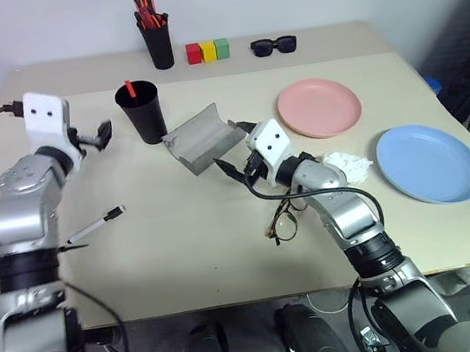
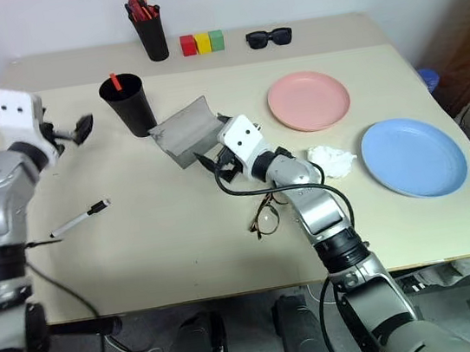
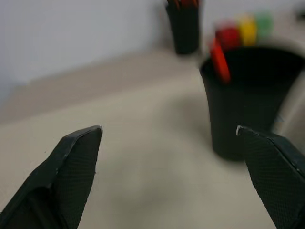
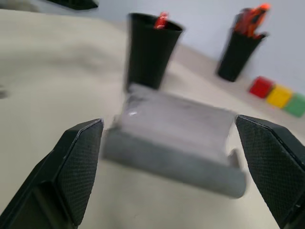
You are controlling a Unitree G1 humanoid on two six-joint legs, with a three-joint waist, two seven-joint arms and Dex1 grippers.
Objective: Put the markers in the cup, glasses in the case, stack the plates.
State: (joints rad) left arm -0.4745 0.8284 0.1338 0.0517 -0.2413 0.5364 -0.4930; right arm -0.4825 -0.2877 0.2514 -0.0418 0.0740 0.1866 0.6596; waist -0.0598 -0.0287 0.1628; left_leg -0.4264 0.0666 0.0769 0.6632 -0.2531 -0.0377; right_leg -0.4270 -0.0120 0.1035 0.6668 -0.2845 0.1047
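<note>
The black cup (image 1: 140,110) stands left of centre with a red-capped marker (image 1: 129,87) upright in it. My left gripper (image 1: 98,136) hangs open and empty just left of the cup (image 3: 248,105). A second marker (image 1: 93,227), pale with a dark end, lies on the table nearer the front left. The grey case (image 1: 201,137) lies open in the middle, and my right gripper (image 1: 236,150) is open right in front of it (image 4: 176,133), holding nothing. The wire-framed glasses (image 1: 283,220) lie by my right forearm. The pink plate (image 1: 320,106) and the blue plate (image 1: 430,161) sit apart on the right.
At the back stand a slim black pen holder (image 1: 156,38) with orange-red pens, three coloured blocks (image 1: 207,51) and black sunglasses (image 1: 274,45). A crumpled white tissue (image 1: 343,165) lies between my right arm and the blue plate.
</note>
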